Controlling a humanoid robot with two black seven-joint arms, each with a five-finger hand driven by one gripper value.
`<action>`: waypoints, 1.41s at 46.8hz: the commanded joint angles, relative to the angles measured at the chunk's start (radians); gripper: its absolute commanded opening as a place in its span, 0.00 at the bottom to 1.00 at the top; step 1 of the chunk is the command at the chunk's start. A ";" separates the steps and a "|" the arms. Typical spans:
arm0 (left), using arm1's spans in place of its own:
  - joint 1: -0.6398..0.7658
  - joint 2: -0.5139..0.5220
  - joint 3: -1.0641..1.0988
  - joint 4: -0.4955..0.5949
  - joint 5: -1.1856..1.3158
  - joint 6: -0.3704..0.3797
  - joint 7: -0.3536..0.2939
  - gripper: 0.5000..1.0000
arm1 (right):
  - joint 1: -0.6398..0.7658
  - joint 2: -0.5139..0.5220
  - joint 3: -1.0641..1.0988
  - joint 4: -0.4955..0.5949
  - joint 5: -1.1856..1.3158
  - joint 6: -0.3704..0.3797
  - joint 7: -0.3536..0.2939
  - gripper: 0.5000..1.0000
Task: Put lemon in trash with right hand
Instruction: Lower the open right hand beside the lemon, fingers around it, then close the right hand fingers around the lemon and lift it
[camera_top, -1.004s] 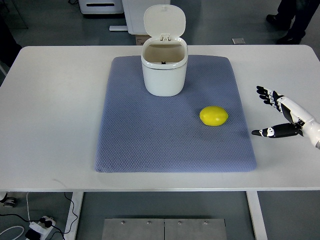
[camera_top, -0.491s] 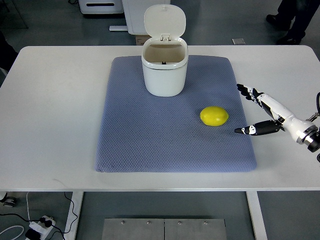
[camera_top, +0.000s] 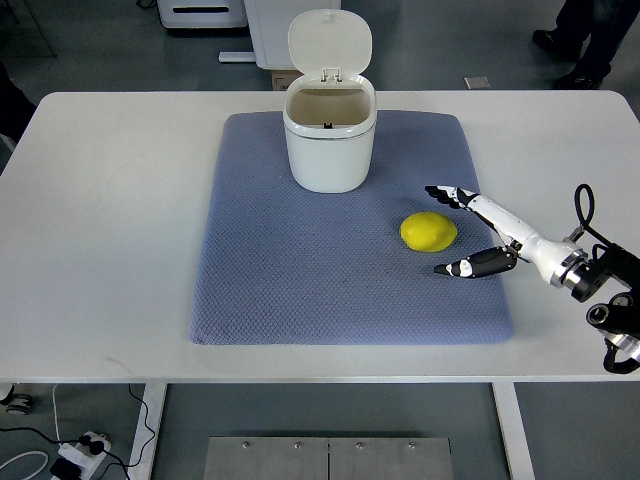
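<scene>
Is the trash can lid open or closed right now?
Open. The lid stands tipped back behind the trash can, and the can's inside shows from above.

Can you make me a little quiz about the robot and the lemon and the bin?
1. True or false: the lemon is already inside the trash bin.
2. What is the lid of the trash bin doing? A) flipped up open B) shut tight C) lying on the mat
3. Fill the gap: the lemon lies on the blue-grey ____.

Key
1. False. The lemon lies just in front of the right hand, whose fingers are spread on either side of it and do not hold it.
2. A. You can see into the bin.
3. Mat, the same one that the bin stands on.
</scene>
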 joint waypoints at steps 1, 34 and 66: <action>0.000 0.000 -0.001 0.000 0.000 0.000 0.000 1.00 | -0.001 0.014 -0.001 -0.021 0.002 0.001 0.000 0.82; 0.000 0.000 0.000 0.000 0.002 0.000 0.000 1.00 | 0.011 0.066 -0.002 -0.046 0.016 0.006 -0.043 0.65; 0.000 0.000 0.000 0.000 0.000 0.000 0.000 1.00 | 0.017 0.091 -0.008 -0.055 0.017 0.014 -0.049 0.39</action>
